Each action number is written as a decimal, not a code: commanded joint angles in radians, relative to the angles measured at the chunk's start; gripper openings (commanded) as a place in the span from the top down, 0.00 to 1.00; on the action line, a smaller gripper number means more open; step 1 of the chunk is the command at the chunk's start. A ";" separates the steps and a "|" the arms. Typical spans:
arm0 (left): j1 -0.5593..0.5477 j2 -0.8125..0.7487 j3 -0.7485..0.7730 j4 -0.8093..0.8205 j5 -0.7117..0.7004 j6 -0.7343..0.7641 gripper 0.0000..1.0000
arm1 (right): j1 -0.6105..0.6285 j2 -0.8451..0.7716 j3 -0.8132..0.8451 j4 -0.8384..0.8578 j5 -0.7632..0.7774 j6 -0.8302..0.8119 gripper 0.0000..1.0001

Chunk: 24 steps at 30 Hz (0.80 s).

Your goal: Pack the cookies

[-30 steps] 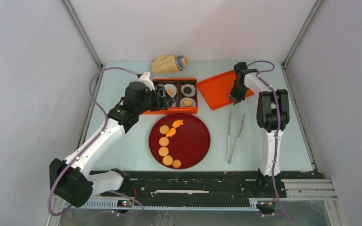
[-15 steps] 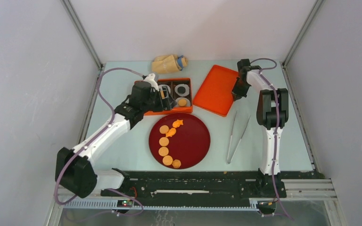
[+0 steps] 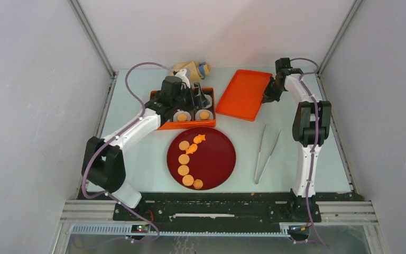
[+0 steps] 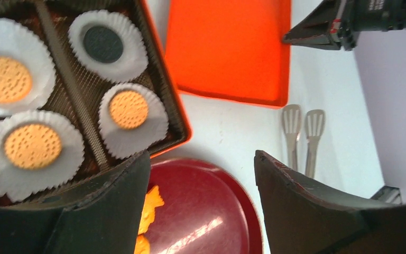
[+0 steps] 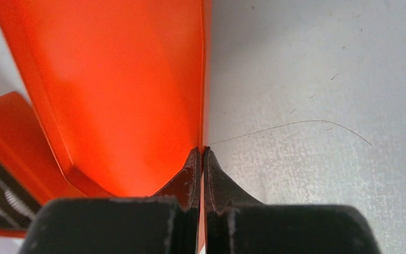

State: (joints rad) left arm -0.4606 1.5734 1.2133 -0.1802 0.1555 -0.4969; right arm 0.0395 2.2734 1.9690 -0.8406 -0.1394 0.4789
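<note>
Fingers (image 5: 190, 175) of the right gripper (image 5: 203, 151) have just pinched the flat orange rectangular lid's (image 5: 127, 79) rim; left gripper (image 4: 201, 159) gapes; cookies (image 4: 128, 108) can soon be covered.

Three cameras: one overhead, one on each wrist.
My top view looks down from behind the bases across the whole table (image 3: 153, 164). The left wrist camera hangs close over the box (image 4: 164, 95) corner, and shares its cookies (image 4: 32, 146), the orange lid (image 4: 227, 47), plate (image 4: 206, 201) and tongs (image 4: 296, 132) with it. The right wrist camera hugs the lid's edge, apparently facing downward.
</note>
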 commanded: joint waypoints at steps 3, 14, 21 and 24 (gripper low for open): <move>-0.029 0.032 0.083 0.109 0.111 -0.064 0.22 | -0.033 -0.128 0.050 0.075 -0.172 0.043 1.00; -0.130 0.189 0.154 0.210 0.067 -0.064 0.18 | -0.072 -0.180 0.003 0.078 -0.268 0.068 1.00; -0.083 0.267 0.240 0.175 0.001 0.022 0.16 | -0.086 -0.271 -0.149 0.124 -0.311 0.048 1.00; -0.057 0.274 0.227 0.161 -0.007 0.033 0.11 | -0.093 -0.294 -0.179 0.132 -0.351 0.042 1.00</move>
State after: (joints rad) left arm -0.5480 1.8389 1.3911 -0.0238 0.1856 -0.5159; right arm -0.0418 2.0819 1.8057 -0.7822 -0.3897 0.5282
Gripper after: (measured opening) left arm 0.870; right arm 0.007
